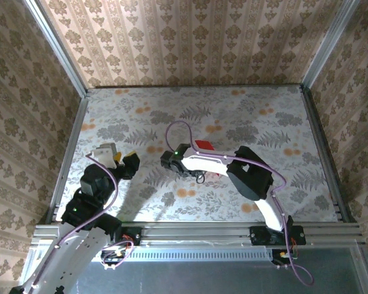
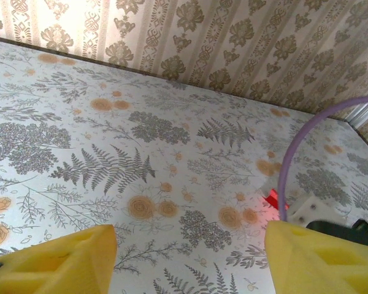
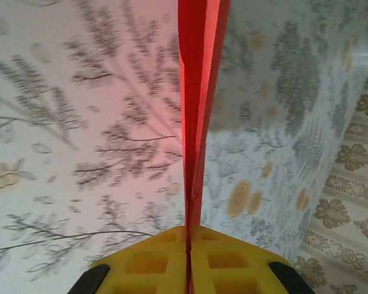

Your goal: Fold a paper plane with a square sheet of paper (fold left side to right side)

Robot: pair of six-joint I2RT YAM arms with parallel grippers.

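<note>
One bright red paper sheet [image 3: 199,92], folded and seen edge-on, juts straight ahead from the right hand [image 3: 188,239] pinching it; left hand [image 2: 187,239] released, pads wide apart above tabletop [image 2: 141,153]

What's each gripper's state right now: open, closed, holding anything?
Left gripper: open, nothing between its fingers.
Right gripper: closed on the folded red paper.

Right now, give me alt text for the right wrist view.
Folded red paper, seen edge-on, is pinched between shut yellow jaws at the bottom and runs straight up mid-frame. Behind it lies the blurred fern-patterned table, with patterned wall at lower right.
</note>
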